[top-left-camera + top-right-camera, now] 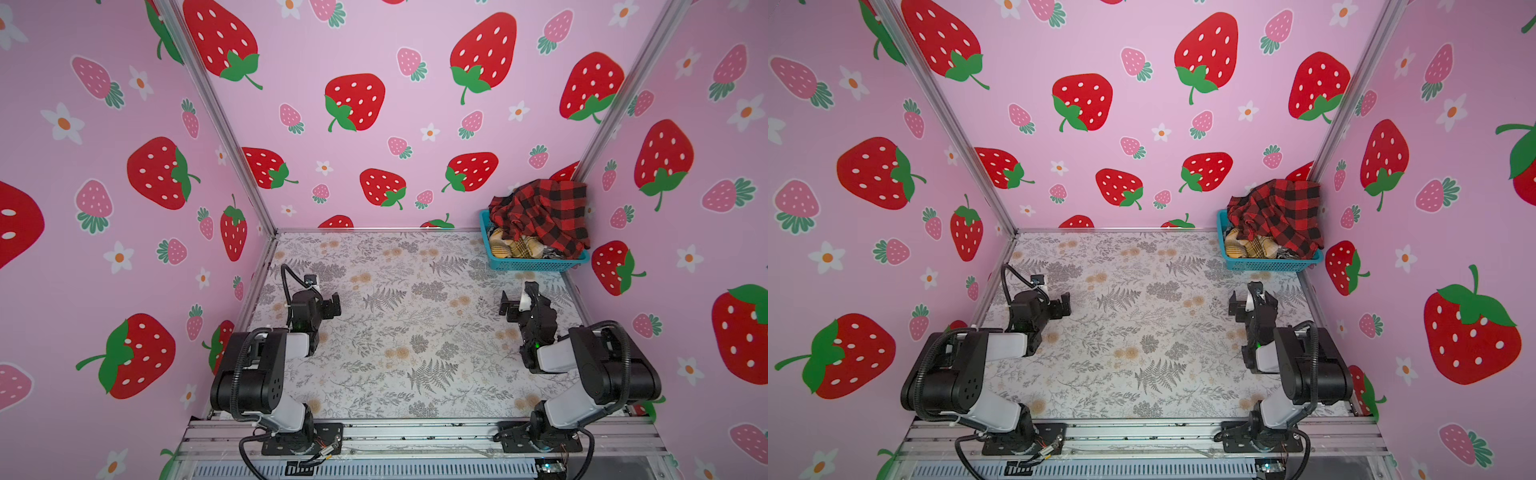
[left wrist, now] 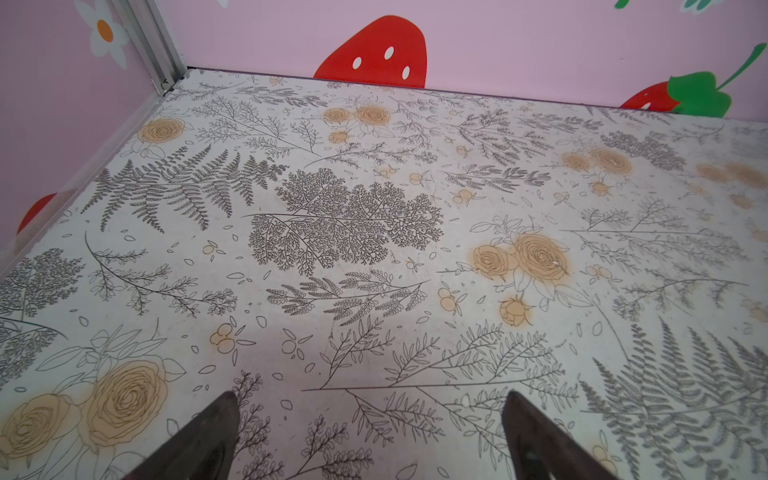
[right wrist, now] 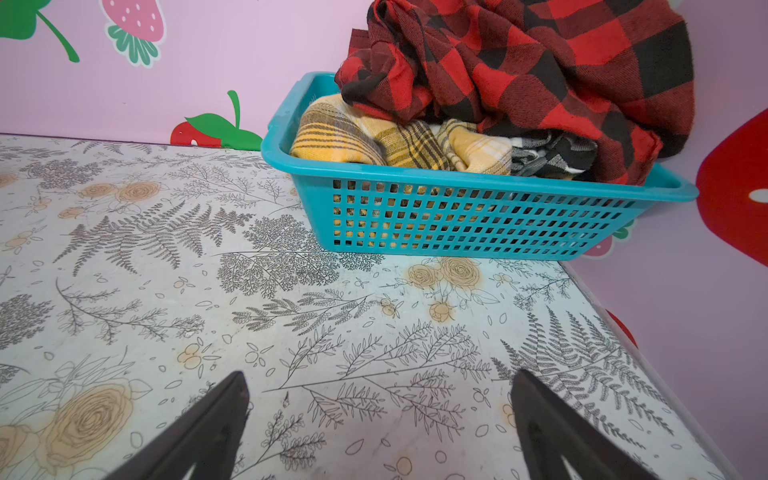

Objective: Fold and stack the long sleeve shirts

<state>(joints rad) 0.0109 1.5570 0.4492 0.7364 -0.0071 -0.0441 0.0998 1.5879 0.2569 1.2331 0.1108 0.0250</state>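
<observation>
The long sleeve shirts lie crumpled in a turquoise mesh basket (image 1: 536, 263) (image 1: 1271, 264) (image 3: 457, 216) at the table's far right corner. A red-and-black check shirt (image 1: 544, 212) (image 1: 1283, 212) (image 3: 540, 62) is heaped on top and hangs over the rim. Beneath it show a mustard-yellow plaid shirt (image 1: 513, 248) (image 1: 1250, 248) (image 3: 374, 141) and a black-and-white plaid one (image 3: 548, 156). My right gripper (image 1: 508, 308) (image 1: 1235, 306) (image 3: 380, 376) hovers open and empty a little in front of the basket. My left gripper (image 1: 332, 306) (image 1: 1064, 306) (image 2: 370, 395) is open and empty over the table's left side.
The table (image 1: 395, 340) (image 1: 1133, 345) has a floral fern-print top, walled on three sides by pink strawberry panels. An aluminium rail (image 1: 415, 434) holding both arm bases runs along the near edge.
</observation>
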